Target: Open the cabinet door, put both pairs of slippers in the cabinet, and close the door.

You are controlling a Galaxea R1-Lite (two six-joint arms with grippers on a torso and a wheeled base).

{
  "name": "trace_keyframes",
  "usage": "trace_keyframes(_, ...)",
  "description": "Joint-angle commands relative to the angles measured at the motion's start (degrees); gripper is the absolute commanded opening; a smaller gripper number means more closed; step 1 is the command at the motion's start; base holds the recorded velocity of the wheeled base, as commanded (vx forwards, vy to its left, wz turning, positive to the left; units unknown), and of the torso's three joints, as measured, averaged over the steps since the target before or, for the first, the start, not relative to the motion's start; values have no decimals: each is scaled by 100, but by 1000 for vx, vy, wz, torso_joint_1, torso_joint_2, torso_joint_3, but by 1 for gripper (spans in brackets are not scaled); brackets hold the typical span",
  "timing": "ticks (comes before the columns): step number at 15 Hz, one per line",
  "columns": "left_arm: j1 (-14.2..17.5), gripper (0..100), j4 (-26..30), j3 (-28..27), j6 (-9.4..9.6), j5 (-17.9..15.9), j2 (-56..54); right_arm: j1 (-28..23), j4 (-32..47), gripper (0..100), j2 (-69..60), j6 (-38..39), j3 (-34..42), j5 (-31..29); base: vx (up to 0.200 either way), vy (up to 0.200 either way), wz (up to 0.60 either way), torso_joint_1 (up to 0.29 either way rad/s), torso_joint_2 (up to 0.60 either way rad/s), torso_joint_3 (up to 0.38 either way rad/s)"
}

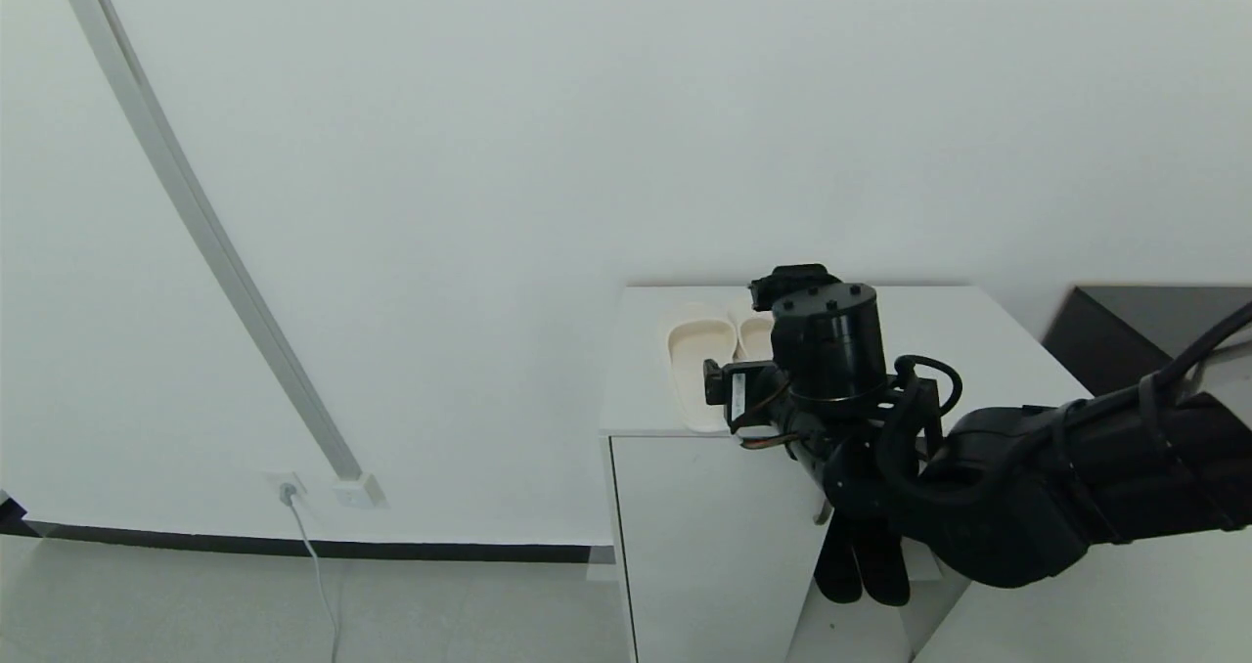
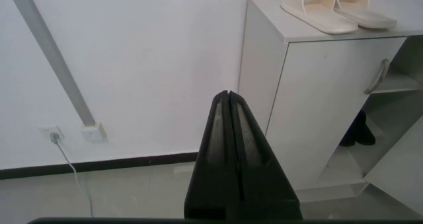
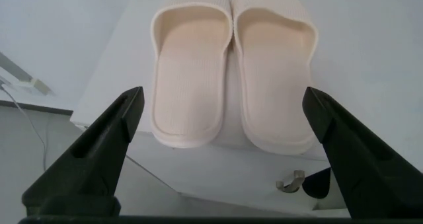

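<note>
A pair of cream slippers [image 1: 699, 360] [image 3: 231, 72] [image 2: 337, 9] lies side by side on top of the white cabinet [image 1: 929, 350]. My right gripper [image 3: 223, 95] hangs open just above them, one finger on each outer side of the pair, touching neither. A pair of black slippers [image 1: 861, 565] [image 2: 360, 133] stands inside the cabinet's open right half. The left door [image 2: 324, 112] with its handle [image 2: 375, 77] is closed. My left gripper [image 2: 229, 102] is shut on nothing, well to the left of the cabinet.
A wall socket with a cable [image 1: 287, 492] and a slanting grey conduit [image 1: 196, 213] sit on the white wall left of the cabinet. Dark furniture [image 1: 1125, 335] stands to the cabinet's right. Bare floor [image 2: 132, 191] lies below the left gripper.
</note>
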Motion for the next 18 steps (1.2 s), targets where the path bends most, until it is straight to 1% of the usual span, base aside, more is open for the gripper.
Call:
trace_keyframes(1, 0, 0, -9, -7, 4, -2, 7, -11, -16, 100, -29, 91, 126, 11, 0, 0, 0, 0, 0, 0)
trace_keyframes(4, 0, 0, 0, 2, 4, -2, 7, -38, -52, 100, -29, 161, 328, 108, 200, 0, 0, 1, 2, 2)
trace_keyframes(7, 0, 0, -9, 2, -4, 7, 7, -38, -465, 100, 68, 135, 645, 116, 200, 0, 0, 4, -4, -1)
trace_keyframes(12, 0, 0, -9, 2, -13, 7, 7, -29, -772, 100, 314, 117, 829, 143, 0, 0, 0, 0, 0, 0)
trace_keyframes(14, 0, 0, 0, 2, -13, 7, 7, -55, -1018, 100, 543, 38, 776, 204, 0, 0, 0, 0, 0, 0)
trace_keyframes(16, 0, 0, 0, 2, -13, 7, 7, -170, -1282, 100, 798, -76, 715, 433, 0, 0, 0, 0, 0, 0)
trace_keyframes(18, 0, 0, -9, 2, -4, 7, 7, -319, -1405, 100, 1096, -94, 469, 459, 0, 0, 0, 0, 0, 0)
